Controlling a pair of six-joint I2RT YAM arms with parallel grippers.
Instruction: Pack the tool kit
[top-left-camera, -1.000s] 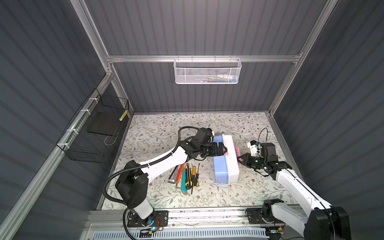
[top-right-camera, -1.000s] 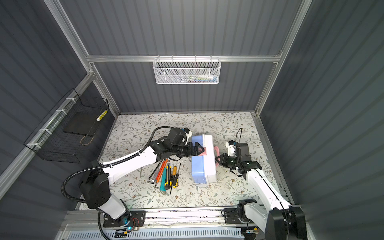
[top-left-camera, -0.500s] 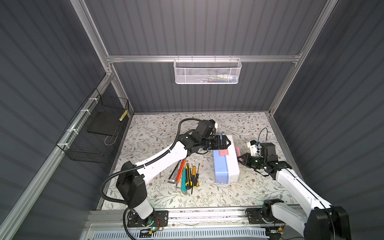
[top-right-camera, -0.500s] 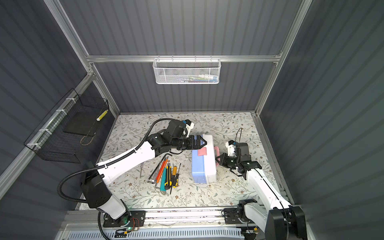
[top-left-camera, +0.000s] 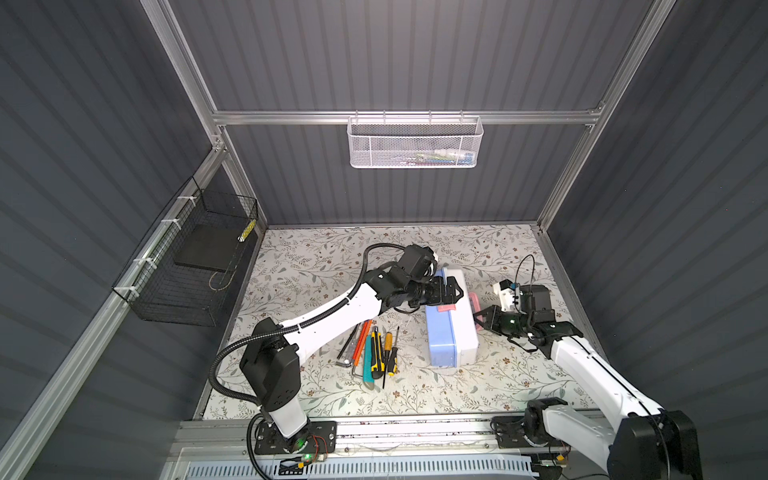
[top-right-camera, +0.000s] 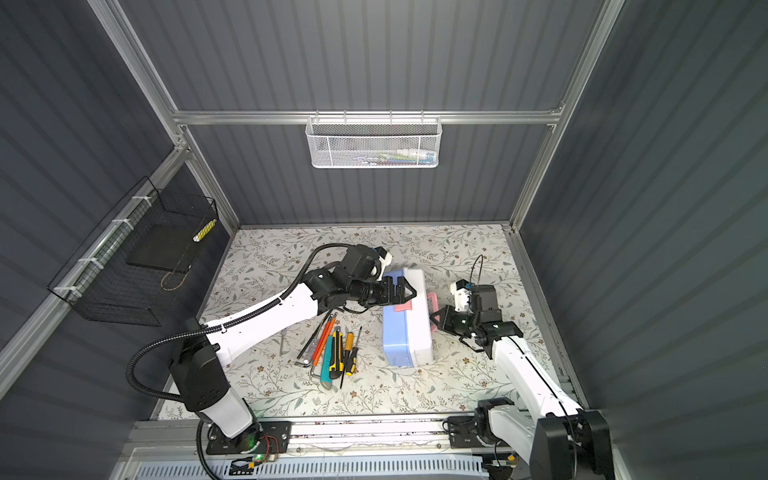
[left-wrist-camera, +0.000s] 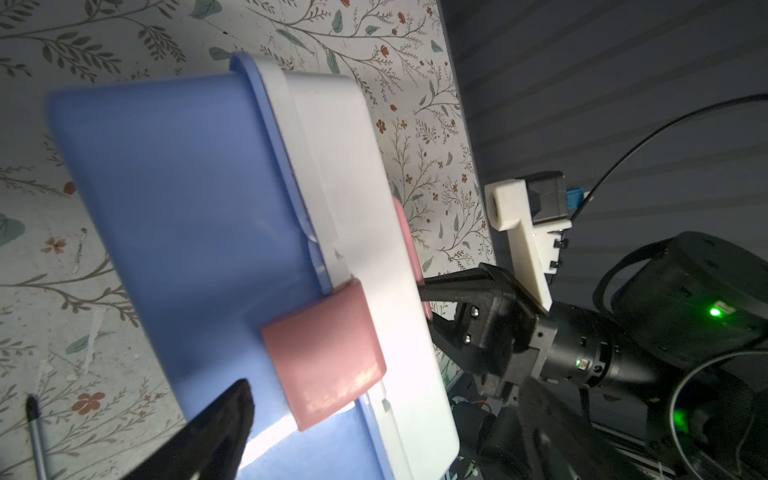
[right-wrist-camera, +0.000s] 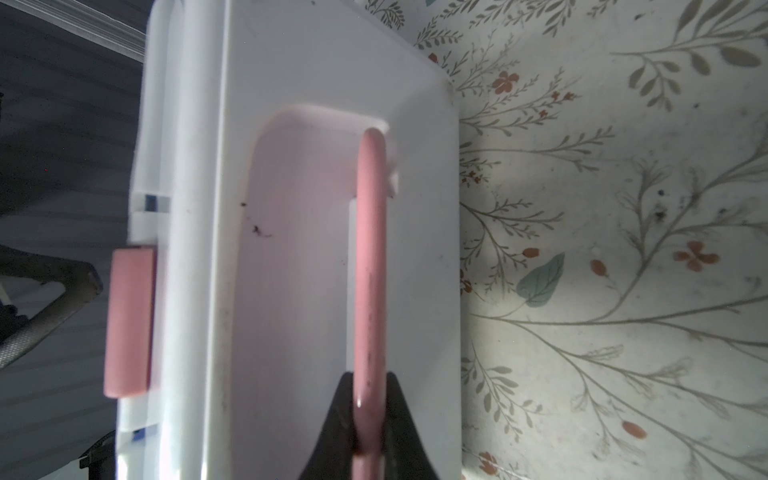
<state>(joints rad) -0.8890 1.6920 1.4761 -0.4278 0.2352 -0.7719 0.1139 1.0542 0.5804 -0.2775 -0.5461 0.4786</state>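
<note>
A floral tabletop (top-left-camera: 311, 266) carries a blue-and-white box (top-left-camera: 451, 328) tipped on its side, its lid turned toward the right gripper (top-left-camera: 478, 323). Loose tools (top-left-camera: 376, 353) lie beside the box's blue base. The left gripper (top-left-camera: 457, 291) hovers wide open above the box's pink latch (left-wrist-camera: 324, 353). The right gripper pinches the lid's pink handle (right-wrist-camera: 370, 270).

Box (top-left-camera: 444, 337) interior hidden by lid (top-left-camera: 464, 320), mesh basket (top-left-camera: 374, 145) contents too small to tell, left finger (left-wrist-camera: 216, 428) blurred and cut by edge, handle (right-wrist-camera: 371, 266) end cropped
</note>
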